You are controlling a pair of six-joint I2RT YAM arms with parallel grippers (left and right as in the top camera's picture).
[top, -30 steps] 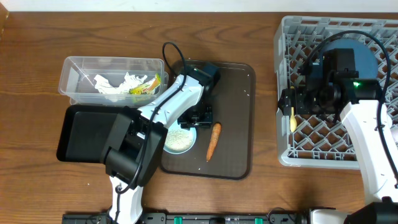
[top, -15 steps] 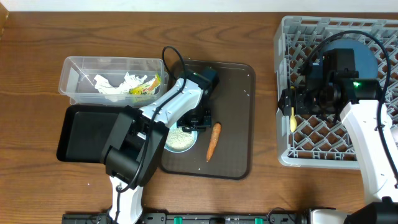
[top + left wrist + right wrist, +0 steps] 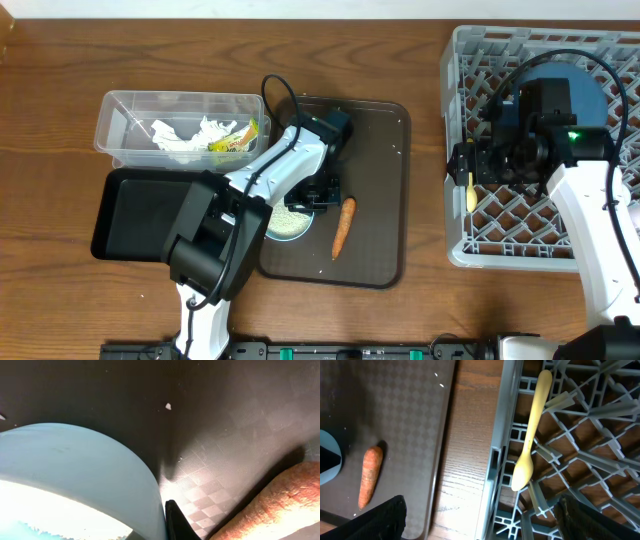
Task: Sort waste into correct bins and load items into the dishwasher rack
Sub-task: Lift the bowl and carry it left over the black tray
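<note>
Left hand closed on light-blue cup's wall; right hand spread wide.

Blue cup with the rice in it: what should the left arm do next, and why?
Probably lift the light-blue cup by its wall. In the left wrist view a fingertip sits just outside that wall, and rice is inside, so it needs a firm hold before lifting. It's pinched already.
</note>
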